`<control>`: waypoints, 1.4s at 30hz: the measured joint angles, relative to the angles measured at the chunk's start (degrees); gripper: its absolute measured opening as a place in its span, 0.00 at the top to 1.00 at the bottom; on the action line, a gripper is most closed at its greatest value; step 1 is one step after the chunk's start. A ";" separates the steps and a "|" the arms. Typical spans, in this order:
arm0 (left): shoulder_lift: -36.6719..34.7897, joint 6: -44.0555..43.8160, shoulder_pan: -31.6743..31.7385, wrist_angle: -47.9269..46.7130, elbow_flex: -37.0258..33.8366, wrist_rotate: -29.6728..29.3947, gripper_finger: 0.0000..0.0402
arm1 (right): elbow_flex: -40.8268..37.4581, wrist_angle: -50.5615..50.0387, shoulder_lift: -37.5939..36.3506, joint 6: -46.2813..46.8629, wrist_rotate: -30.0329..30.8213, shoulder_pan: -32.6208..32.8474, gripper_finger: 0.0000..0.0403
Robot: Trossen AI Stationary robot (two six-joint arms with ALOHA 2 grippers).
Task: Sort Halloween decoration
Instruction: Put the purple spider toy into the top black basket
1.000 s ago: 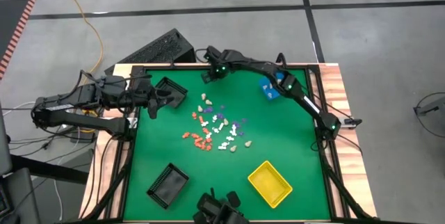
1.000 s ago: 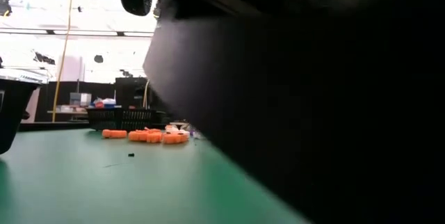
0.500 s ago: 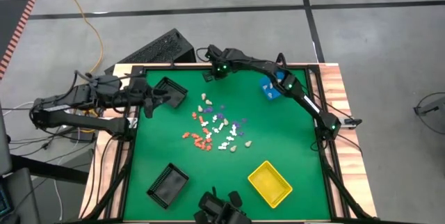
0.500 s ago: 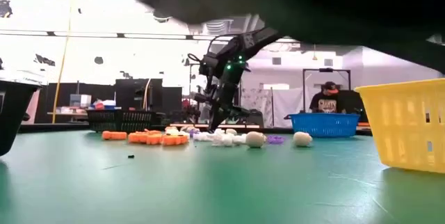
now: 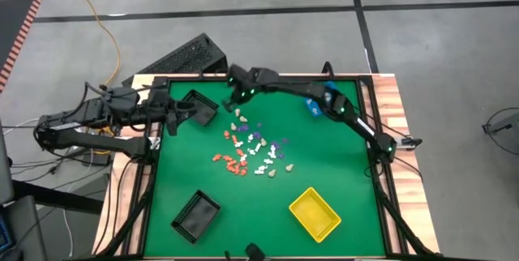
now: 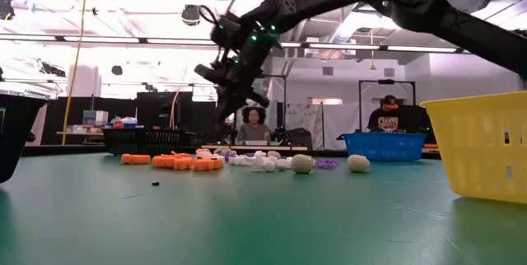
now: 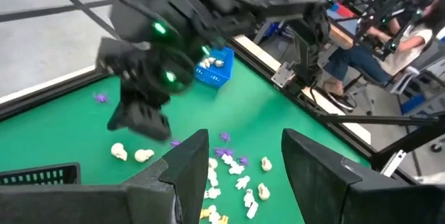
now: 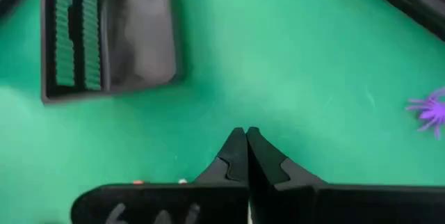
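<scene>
So the Halloween decoration (image 5: 251, 149) pieces are scattered in a loose cluster around the middle of the table (image 5: 340, 172), with one bin (image 5: 198, 107) at the far left corner, another bin (image 5: 195, 215) at the near left, a third (image 5: 315, 213) at the near right and a fourth (image 5: 313, 104) toward the far right under the right arm. The right gripper (image 5: 234, 99) hangs over the far edge between the far-left bin and the cluster, with a stray spider piece (image 8: 432, 110) on the mat near it. The left gripper (image 5: 180, 116) sits just beside the far-left bin, on its left.
</scene>
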 joint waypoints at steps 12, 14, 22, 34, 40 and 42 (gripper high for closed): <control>0.02 -0.27 0.01 0.05 0.00 -1.24 0.56 | -0.04 -5.60 -0.08 -12.67 7.68 -5.97 0.41; 0.04 -0.24 0.01 0.02 0.00 -1.25 0.55 | -0.03 -4.18 -0.10 -12.42 6.87 -7.47 0.34; 0.04 -0.29 0.01 0.00 0.00 -1.28 0.50 | -0.02 -3.76 2.48 -9.20 1.54 -9.82 0.29; 0.04 -0.33 0.01 -0.07 0.00 -1.20 0.49 | 0.00 -4.06 6.24 -7.26 0.37 -10.21 0.29; 0.04 -0.20 0.01 -0.05 0.00 -1.17 0.49 | 0.02 -3.79 6.65 -4.97 -2.12 -10.27 0.35; 0.04 0.07 0.01 -0.07 0.00 -1.17 0.49 | 0.02 -3.74 6.65 -3.89 -3.33 -10.29 0.42</control>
